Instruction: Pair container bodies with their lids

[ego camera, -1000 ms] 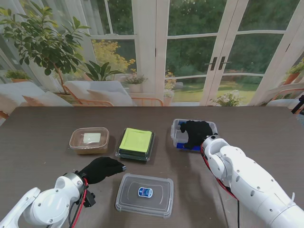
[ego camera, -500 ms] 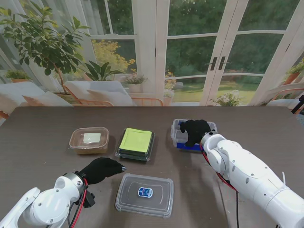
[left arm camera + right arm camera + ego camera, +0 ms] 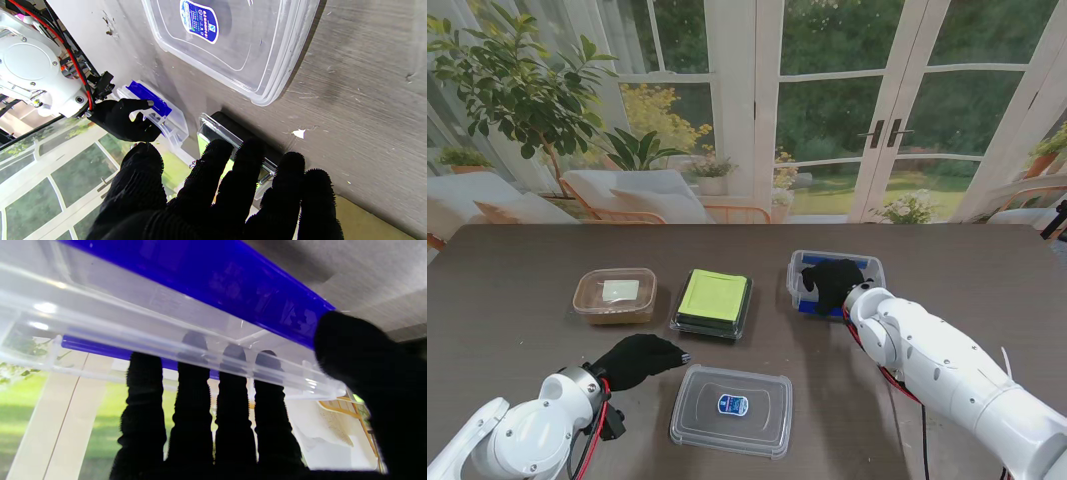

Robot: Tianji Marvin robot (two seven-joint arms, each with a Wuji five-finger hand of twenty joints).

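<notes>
A robot's right hand (image 3: 830, 281) is reaching over the blue-clipped clear container (image 3: 835, 283) on the right side of the dark bench (image 3: 507, 270), as a lid-matching job is getting under way. Its four fingers (image 3: 190, 413) are curling over the clear rim with the thumb (image 3: 363, 373) pressing the blue clip from the other side; the hand appears to be closing on the box, and the box is still resting on the bench.

The left hand (image 3: 639, 357) is hovering nearer to me, just left of the flat clear lid (image 3: 732, 409) with the blue sticker. Its fingers (image 3: 230, 186) are spread loosely and holding nothing.

Farther from me, the amber tub (image 3: 615, 294) and the dark box with the green lid (image 3: 713, 303) are sitting side by side, well apart from the loose lid.

The step in hand looks like securing the blue-clipped container so it can be carried to the loose lid, or the lid to it. The next move is likely calling for a firm pinch on the slippery rim and a level lift, since a one-sided hold could tip the box.

The right wrist view is showing the finger-and-thumb contact that the stand view hides under the glove; the left wrist view is showing the sticker on the lid and the left hand's black-gloved fingers.
</notes>
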